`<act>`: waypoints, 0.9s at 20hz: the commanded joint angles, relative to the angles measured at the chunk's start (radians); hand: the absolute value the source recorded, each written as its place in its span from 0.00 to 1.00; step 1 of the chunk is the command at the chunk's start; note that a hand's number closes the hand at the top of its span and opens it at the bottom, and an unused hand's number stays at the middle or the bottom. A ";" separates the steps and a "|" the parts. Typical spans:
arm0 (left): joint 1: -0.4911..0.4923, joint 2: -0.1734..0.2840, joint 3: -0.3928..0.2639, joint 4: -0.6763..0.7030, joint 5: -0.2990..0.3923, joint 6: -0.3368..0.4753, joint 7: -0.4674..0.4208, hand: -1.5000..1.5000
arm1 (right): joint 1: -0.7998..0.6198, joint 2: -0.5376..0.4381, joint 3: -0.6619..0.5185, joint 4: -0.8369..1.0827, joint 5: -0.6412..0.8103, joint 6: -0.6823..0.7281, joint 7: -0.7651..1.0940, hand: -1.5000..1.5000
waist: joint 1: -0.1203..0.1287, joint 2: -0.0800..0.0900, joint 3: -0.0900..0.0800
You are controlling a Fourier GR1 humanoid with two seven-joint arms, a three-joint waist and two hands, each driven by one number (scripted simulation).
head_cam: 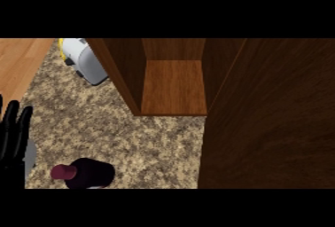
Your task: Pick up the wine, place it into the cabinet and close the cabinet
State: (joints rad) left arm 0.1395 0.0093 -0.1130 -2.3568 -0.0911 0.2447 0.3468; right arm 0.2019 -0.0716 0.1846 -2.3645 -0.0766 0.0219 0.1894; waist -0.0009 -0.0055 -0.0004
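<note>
The wine bottle point(88, 173), dark with a maroon cap, stands upright on the speckled counter at the lower left, seen from above. My left hand point(14, 133) shows at the left edge with its fingers straight and pointing up, apart from the bottle and holding nothing. The wooden cabinet point(173, 88) stands open at the top middle, its inner shelf bare. Its open door point(268, 119) fills the right side of the view. My right hand is out of sight.
A white and grey appliance with a yellow part point(85, 60) sits on the counter at the upper left, beside the cabinet's left wall. A wooden surface point(20, 62) borders the granite counter point(131, 133) at the far left.
</note>
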 commanded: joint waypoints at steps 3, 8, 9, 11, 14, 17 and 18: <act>-0.009 0.006 -0.095 -0.214 -0.120 0.069 0.263 0.00 | 0.002 0.004 0.086 -0.173 0.014 -0.036 0.192 0.00 | 0.004 0.002 0.001; -0.162 0.007 -0.129 -0.166 -0.231 0.138 0.398 0.00 | -0.018 0.025 0.167 -0.212 0.101 -0.079 0.257 0.00 | -0.001 0.003 0.001; -0.162 0.037 -0.066 -0.219 -0.170 0.132 0.465 0.00 | -0.013 0.034 0.213 -0.259 0.139 -0.105 0.292 0.00 | 0.000 0.000 0.001; -0.165 0.046 -0.037 -0.156 -0.142 0.133 0.397 0.00 | -0.049 0.015 0.197 -0.307 0.136 -0.123 0.373 0.00 | -0.001 0.002 0.000; -0.170 0.051 -0.101 -0.214 -0.220 0.171 0.510 0.00 | 0.024 -0.014 0.199 -0.305 0.111 -0.098 0.304 0.00 | -0.006 -0.003 0.002; -0.195 0.081 -0.070 -0.208 -0.187 0.174 0.516 0.00 | -0.094 0.012 0.233 -0.271 0.172 -0.157 0.377 0.00 | 0.004 -0.001 0.000; -0.157 0.071 -0.126 -0.199 -0.236 0.187 0.485 0.00 | -0.086 0.009 0.252 -0.277 0.199 -0.173 0.394 0.00 | 0.003 -0.004 0.000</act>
State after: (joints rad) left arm -0.0444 0.0703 -0.1954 -2.4248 -0.1842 0.4145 0.7941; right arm 0.1232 -0.0516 0.3933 -2.4937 0.0029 -0.1139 0.4674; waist -0.0002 -0.0062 0.0002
